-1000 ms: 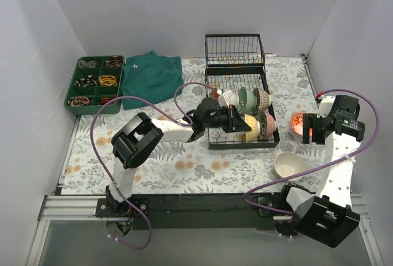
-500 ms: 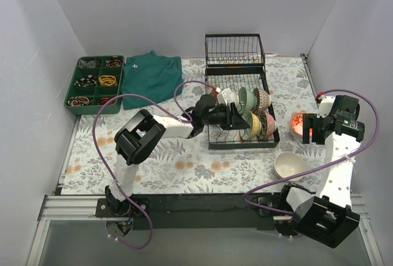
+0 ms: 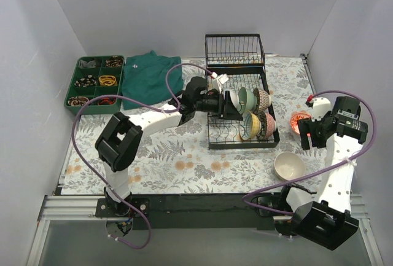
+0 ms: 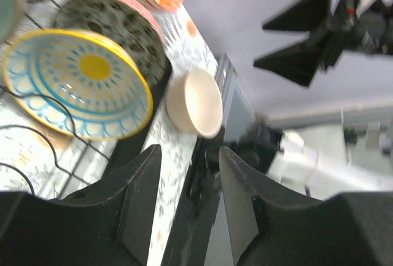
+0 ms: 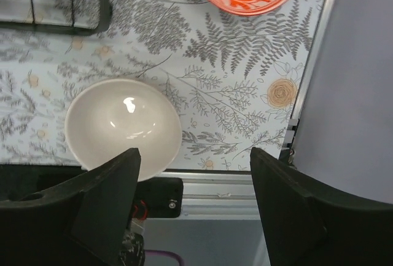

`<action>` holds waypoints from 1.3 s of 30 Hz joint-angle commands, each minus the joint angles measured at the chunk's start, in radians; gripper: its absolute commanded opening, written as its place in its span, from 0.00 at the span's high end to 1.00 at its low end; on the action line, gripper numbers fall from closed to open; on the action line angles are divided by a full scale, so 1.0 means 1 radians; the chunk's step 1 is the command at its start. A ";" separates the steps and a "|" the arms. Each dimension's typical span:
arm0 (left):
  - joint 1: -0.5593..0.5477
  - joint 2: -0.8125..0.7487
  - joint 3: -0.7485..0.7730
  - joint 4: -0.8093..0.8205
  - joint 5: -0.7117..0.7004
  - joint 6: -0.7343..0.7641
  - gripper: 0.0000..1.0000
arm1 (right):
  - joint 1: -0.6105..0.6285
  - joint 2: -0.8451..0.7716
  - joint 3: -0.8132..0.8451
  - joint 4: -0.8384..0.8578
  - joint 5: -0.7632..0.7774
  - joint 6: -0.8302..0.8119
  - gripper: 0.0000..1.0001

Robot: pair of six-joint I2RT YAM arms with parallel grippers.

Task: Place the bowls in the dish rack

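The left tool (image 4: 190, 158), open and empty, is backing off the yellow-sun bowl (image 3: 250, 126) now standing in the dish rack (image 3: 242, 145), leaving the cream bowl (image 3: 289, 166) and red-orange bowl (image 3: 298, 120) waiting on the surface (image 3: 166, 161) to the right, under the open, empty right tool (image 5: 193, 155).

3 plain pale-grey walls (image 3: 123, 8) are boxing in the worktop (image 3: 184, 168) at back, left & right, meeting in 2 vertical corners. The worktop is wearing a white covering w/ grey fern & small orange flower print, lying flat. An aluminium rail (image 3: 67, 207) is running along the near edge, w/ a black strip (image 3: 202, 203) sitting just beside it. Light is falling soft & even; shadows are showing faint.
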 commanded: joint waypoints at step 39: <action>0.421 -0.534 -0.159 -0.771 -0.350 0.985 0.56 | 0.565 0.291 -0.300 0.089 -0.464 -0.953 0.99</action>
